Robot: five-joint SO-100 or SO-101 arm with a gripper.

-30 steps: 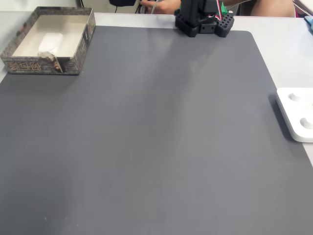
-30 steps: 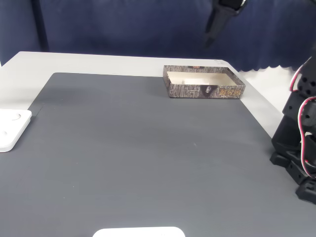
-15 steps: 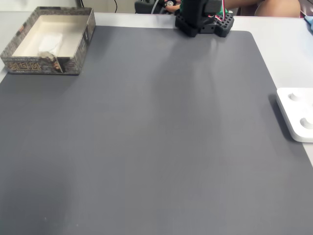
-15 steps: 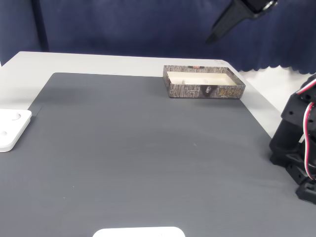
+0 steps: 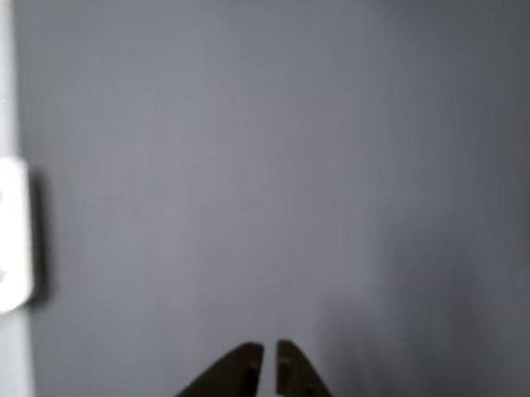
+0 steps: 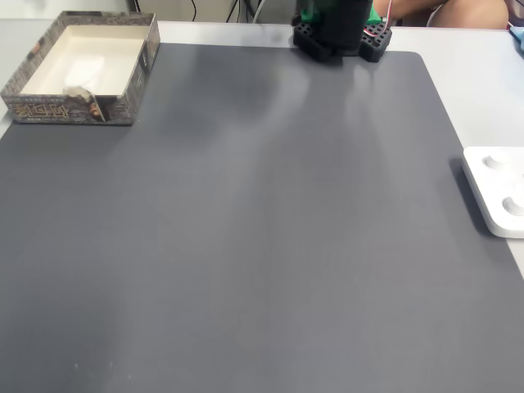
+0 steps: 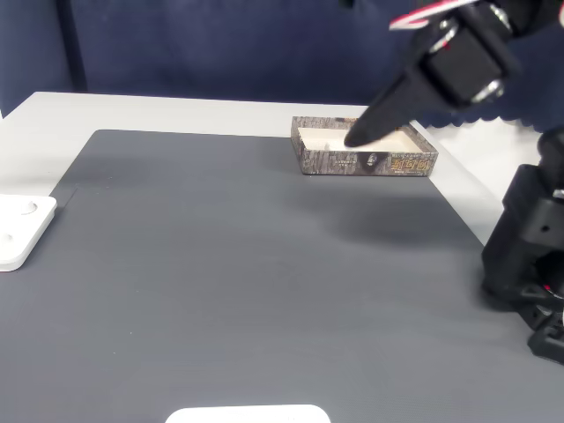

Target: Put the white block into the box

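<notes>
A: State of the gripper [image 5: 269, 356]?
B: Fingers pressed nearly together with only a thin slit between them, nothing held — it hangs over the bare grey mat [image 6: 270, 229], and a fixed view [image 7: 357, 137] shows it lifted.

A: And the white block [image 6: 84, 69]?
B: Inside the box [image 6: 123, 105], on its cream floor toward the near wall — blurred, so its outline is probably rectangular. The box sits at the mat's far corner; a white device [image 6: 499, 190] lies at the opposite edge.

2 fixed views facing across shared mat [image 6: 270, 229], other view likely arm-mounted
</notes>
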